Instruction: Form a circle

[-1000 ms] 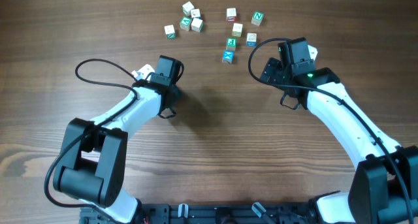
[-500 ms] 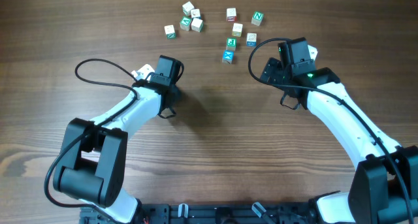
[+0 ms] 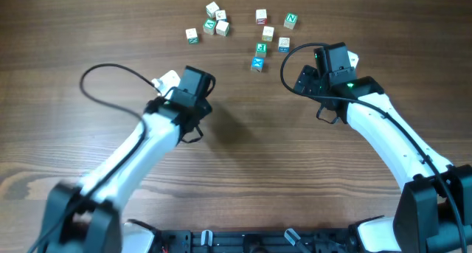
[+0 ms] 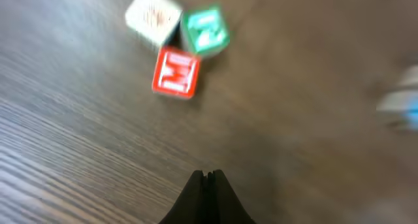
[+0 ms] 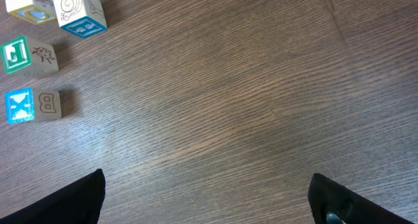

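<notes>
**Cubes in two loose groups, both my jaws empty**

My left gripper (image 4: 208,179) is fully closed. Its two black fingertips press on each other and nothing is between them. It hangs over bare wood. Ahead of it, in its blurred wrist view, I see a red M cube (image 4: 176,72), just beside a green cube (image 4: 204,30) and a pale cube (image 4: 152,14).

My right gripper (image 5: 208,194) stands wide open and grips nothing; only wood shows between its fingers. Ahead on its left lie a blue X cube (image 5: 32,105), a green-faced cube (image 5: 26,55) and a blue spiral cube (image 5: 80,14), near each other but apart.

From above, the letter cubes (image 3: 223,27) make no circle. Five lie in one group at the far side, and six lie in a second group (image 3: 268,33) to the right of it. Both groups are beyond my arms.

The table (image 3: 243,157) is dark brown wood with long grain, and it fills every view.
</notes>
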`<state>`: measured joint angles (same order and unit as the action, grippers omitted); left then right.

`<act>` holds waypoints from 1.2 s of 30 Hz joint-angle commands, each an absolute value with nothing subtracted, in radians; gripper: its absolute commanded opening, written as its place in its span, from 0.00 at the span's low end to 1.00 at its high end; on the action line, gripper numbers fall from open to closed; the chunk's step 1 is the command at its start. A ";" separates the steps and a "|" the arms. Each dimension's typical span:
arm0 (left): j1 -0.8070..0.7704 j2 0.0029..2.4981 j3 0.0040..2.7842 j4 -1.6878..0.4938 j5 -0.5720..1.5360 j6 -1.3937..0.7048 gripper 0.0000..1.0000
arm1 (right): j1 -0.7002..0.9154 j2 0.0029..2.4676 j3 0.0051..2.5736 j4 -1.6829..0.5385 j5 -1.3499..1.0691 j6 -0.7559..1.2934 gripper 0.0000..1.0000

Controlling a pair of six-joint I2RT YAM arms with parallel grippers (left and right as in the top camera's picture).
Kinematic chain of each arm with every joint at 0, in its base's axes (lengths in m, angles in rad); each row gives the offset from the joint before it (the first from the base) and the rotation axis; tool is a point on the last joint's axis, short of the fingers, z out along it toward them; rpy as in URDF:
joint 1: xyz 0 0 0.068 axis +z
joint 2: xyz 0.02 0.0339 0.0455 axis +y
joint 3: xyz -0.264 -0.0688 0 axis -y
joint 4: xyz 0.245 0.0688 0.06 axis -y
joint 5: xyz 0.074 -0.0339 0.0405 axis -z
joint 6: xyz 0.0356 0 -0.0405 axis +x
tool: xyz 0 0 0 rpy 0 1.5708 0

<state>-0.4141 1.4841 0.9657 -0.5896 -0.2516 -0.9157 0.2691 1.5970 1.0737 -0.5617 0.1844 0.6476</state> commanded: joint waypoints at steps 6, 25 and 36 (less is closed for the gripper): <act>-0.410 1.152 0.968 -0.619 -0.478 -0.921 0.04 | 0.269 1.590 1.073 -0.560 0.203 0.656 0.99; -0.410 0.634 0.969 -1.065 -0.498 -0.928 0.09 | 0.269 1.590 1.073 -0.560 0.203 0.656 1.00; -0.410 0.628 0.969 -1.271 -0.517 -0.978 0.27 | 0.269 1.590 1.073 -0.560 0.203 0.656 1.00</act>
